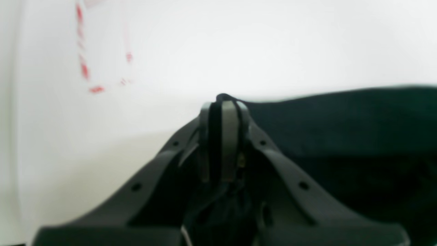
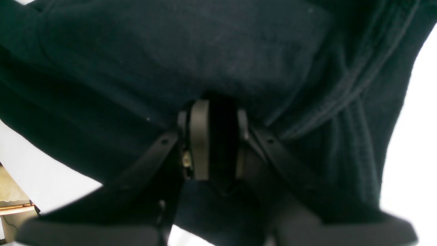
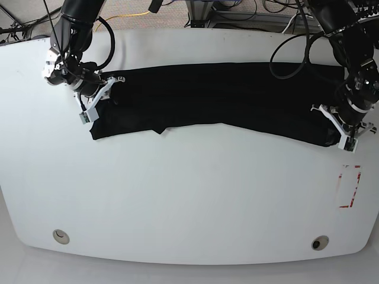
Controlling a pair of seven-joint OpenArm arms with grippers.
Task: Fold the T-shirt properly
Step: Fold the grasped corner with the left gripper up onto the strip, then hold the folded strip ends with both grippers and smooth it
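The black T-shirt (image 3: 219, 100), stretched as a long band across the far half of the white table (image 3: 189, 201), looks light, limp and droop-prone, so its two ends suit gripping: the left gripper (image 1: 223, 102) and right gripper (image 2: 215, 109) each pinch fabric there.

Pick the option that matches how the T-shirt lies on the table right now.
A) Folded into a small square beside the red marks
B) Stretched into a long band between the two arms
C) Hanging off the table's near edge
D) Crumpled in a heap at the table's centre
B: in the base view the T-shirt runs as a long dark band from the right gripper to the left gripper, each at one end.
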